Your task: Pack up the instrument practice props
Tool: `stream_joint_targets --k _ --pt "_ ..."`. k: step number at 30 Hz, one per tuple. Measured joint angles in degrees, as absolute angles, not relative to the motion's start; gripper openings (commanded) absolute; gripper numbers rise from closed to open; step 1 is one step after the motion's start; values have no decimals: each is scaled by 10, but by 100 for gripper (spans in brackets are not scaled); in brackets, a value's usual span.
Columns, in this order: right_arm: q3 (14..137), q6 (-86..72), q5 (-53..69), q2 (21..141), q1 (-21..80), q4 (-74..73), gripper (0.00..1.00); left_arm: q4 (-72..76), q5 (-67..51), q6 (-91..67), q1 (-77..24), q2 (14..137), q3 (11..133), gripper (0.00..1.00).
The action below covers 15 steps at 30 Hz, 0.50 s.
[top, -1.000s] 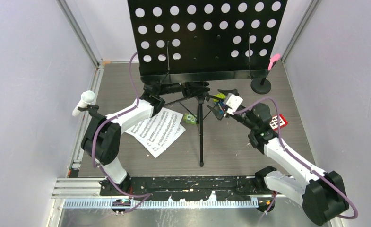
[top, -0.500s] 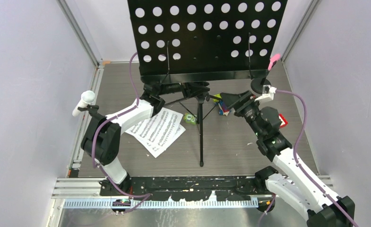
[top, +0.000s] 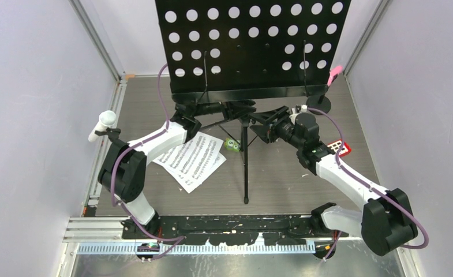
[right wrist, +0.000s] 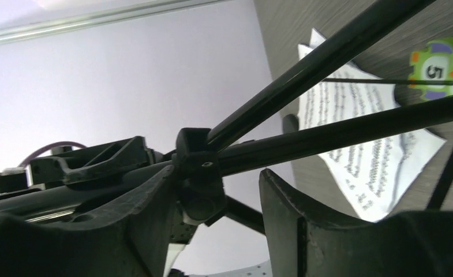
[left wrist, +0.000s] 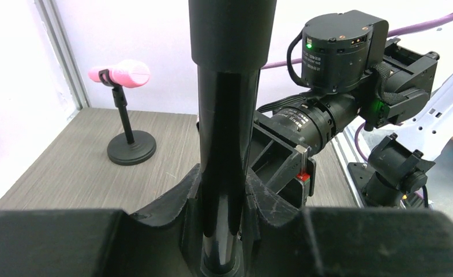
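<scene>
The black perforated music desk (top: 253, 46) stands at the back on its tripod legs (top: 245, 167). My left gripper (top: 238, 108) is shut on the stand's pole (left wrist: 227, 133). My right gripper (right wrist: 224, 196) is open, with the tripod's leg hub (right wrist: 198, 176) between its jaws, close to the left finger and apart from the right one. White sheet-music pages (top: 192, 158) lie on the floor to the left of the legs. The white microphone (top: 103, 124) is at the left wall. The pink microphone (top: 334, 74) sits on its round-based mount (left wrist: 131, 151) at the back right.
A green toy block (top: 231, 144) lies next to the tripod and the pages. A small red keypad (top: 340, 148) lies right of my right forearm. Pale walls close in both sides, and a metal rail (top: 212, 247) runs along the near edge.
My right arm has turned its wrist far round, with its jaws near the tripod hub, and they have narrowed. The left gripper has stayed shut on the pole.
</scene>
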<state>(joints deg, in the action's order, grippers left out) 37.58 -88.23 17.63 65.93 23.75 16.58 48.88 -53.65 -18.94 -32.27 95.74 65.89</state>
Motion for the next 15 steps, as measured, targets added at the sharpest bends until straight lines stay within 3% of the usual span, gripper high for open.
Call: stream_joint_targets --k 5,11,15 --pt "369 -905 189 651 238 184 43 486 -536 -187 -323 956 659 0" --pt "369 -897 192 627 238 168 53 486 -536 -186 -323 956 659 0" --pt "369 -883 189 599 238 142 51 485 -536 -186 -323 956 659 0"
